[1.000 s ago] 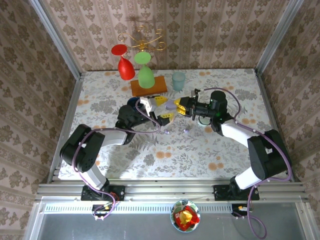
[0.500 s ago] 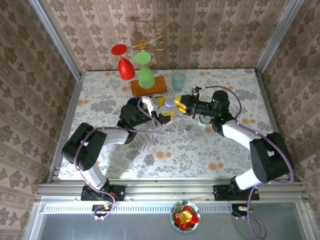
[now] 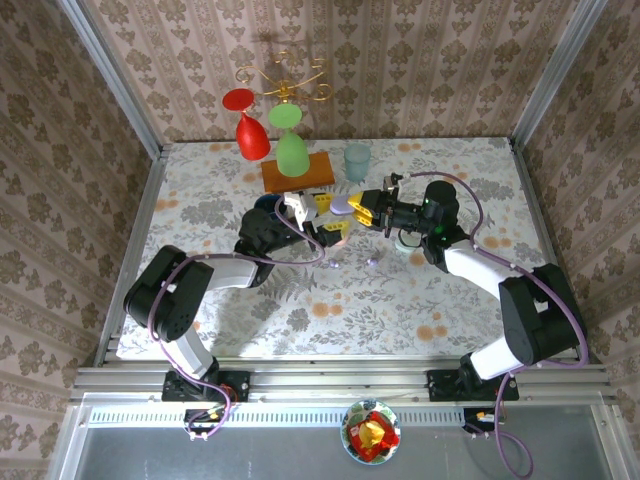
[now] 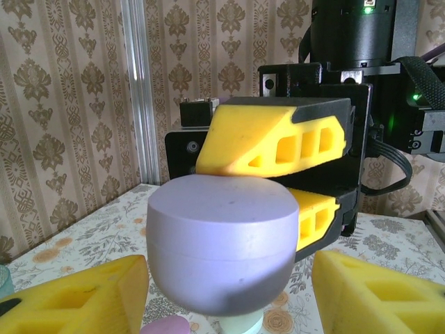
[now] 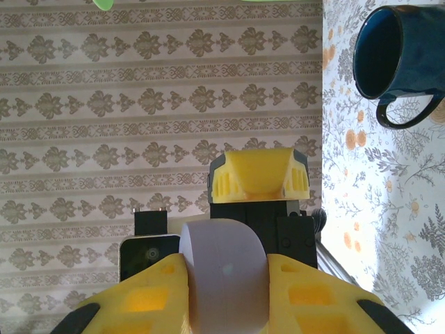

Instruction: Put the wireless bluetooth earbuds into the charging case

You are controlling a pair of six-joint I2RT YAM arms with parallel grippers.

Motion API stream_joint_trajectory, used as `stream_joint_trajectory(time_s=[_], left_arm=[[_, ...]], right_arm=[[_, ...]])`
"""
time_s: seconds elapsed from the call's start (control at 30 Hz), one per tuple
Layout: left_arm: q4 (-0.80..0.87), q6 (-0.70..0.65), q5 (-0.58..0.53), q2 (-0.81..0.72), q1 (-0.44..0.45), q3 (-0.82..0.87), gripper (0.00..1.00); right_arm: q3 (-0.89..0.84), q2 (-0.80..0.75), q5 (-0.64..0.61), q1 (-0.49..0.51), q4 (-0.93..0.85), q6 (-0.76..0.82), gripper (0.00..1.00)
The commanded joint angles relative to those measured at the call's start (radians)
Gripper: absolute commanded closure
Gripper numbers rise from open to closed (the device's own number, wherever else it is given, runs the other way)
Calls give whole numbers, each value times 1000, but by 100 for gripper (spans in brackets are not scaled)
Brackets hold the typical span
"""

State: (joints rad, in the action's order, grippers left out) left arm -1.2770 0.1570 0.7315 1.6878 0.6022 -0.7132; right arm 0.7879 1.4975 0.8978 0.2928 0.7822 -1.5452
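Risk: lilac case (image 4: 219, 243) could be twisted out of right gripper (image 3: 358, 208), which is clenched on it in mid-air, if left gripper (image 3: 330, 217), jaws parted astride it, is shut off-centre | earbuds (image 3: 372, 260) left lying near middle of tabletop (image 3: 450, 300) | Change: left jaws narrowed since a second ago

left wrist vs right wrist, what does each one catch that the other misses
Left wrist: a small pink piece low between its own fingers, and green lights on the right arm. Right wrist: the blue mug. Both: the lilac case clamped in the right gripper, with the left gripper open on either side of it.
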Motion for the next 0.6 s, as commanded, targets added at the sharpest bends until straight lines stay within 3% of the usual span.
stream_joint_trajectory(time_s=[0.0, 0.13, 0.2, 0.53, 0.57], left_arm=[[-31, -9, -7, -20, 8, -28, 37], [-32, -10, -9, -18, 8, -29, 39], [-31, -9, -2, -13, 8, -31, 47], [-31, -14, 12, -15, 11, -35, 59], [-30, -17, 15, -18, 11, -35, 64]], right_arm=[[8, 16, 28, 6, 22, 0, 99], [11, 24, 30, 6, 23, -2, 99], [14, 24, 30, 6, 32, -8, 99], [22, 20, 36, 8, -23, 16, 99], [22, 20, 36, 7, -25, 16, 99]])
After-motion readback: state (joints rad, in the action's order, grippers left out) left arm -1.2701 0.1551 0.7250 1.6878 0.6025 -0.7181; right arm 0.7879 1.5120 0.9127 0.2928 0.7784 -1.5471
